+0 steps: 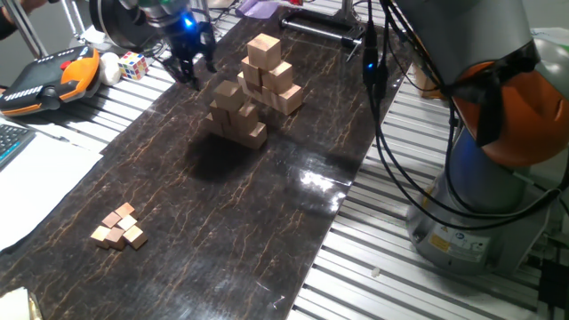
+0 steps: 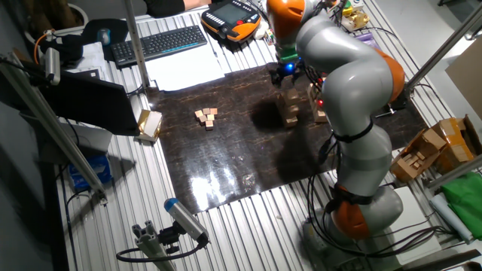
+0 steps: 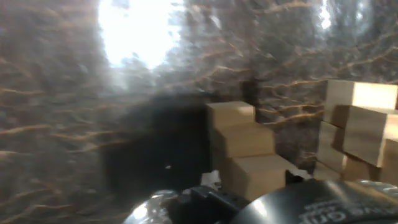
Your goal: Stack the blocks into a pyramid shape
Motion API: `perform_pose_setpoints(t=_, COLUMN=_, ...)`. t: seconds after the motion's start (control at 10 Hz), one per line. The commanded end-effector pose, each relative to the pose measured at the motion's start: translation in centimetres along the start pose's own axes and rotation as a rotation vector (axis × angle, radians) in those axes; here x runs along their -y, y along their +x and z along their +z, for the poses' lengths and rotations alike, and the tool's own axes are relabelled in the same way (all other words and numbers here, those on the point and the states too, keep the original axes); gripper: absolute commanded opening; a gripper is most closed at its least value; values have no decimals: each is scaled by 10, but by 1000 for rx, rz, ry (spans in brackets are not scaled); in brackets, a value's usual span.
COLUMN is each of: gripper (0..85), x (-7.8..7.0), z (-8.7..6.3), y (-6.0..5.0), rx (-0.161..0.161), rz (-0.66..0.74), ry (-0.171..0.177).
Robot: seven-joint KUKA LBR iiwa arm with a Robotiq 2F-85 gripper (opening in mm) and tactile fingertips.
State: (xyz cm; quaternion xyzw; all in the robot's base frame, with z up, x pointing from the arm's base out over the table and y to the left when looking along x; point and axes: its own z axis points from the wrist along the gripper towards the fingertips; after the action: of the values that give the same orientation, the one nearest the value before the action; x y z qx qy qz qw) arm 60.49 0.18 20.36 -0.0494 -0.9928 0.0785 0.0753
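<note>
Grey-orange arm [image 2: 350, 83], blk cables

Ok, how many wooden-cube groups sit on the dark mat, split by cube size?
Stepped pile of mid-sized light-tan wooden cubes: 1
Taller stack of bigger tan wooden cubes: 1
Flat cluster of tiny pinkish-tan cubes: 1
Total: 3 groups

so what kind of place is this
Most likely a robotics lab workbench: a slatted aluminium table under a dark mat, a teach pendant and a keyboard nearby, cables hanging beside the arm.
</note>
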Motion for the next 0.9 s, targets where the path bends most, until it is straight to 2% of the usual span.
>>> perform_pose_setpoints(t=0.0, gripper=347, x=-11, z=-7, y=0, rx=4, rz=4, ry=-1)
perform_pose_setpoints(t=0.2, gripper=170, x=-27, z=-18, y=2, rx=4, rz=11, ry=-19)
perform_pose_setpoints(t=0.4, gripper=7, x=-36, z=-27, y=4, rx=4, rz=3, ry=-28)
perform_pose_setpoints(t=0.6, gripper=7, x=-41, z=-30, y=8, rx=2, rz=-2, ry=-32)
perform_pose_setpoints(t=0.8, gripper=7, x=-42, z=-34, y=15, rx=19, rz=-28, ry=-29)
